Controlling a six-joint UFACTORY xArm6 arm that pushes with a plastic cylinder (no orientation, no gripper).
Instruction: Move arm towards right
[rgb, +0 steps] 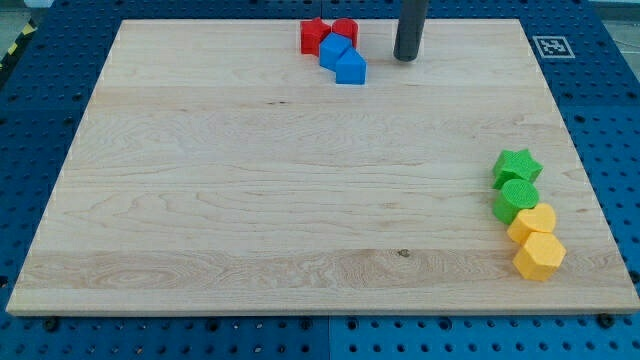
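My tip (406, 58) rests on the wooden board near the view's top edge, a little right of centre. Just to its left is a cluster: a red star block (313, 36), a red cylinder block (345, 30), and two blue blocks, one cube-like (335, 51) and one house-shaped (351, 68). The tip stands apart from them, about a block's width to the right of the nearest blue block. At the view's right edge lie a green star block (517, 167), a green cylinder block (516, 199), a yellow block (532, 223) and a yellow hexagon block (540, 256).
The wooden board (250, 200) lies on a blue perforated table. A black-and-white marker tag (551, 46) sits at the board's top right corner.
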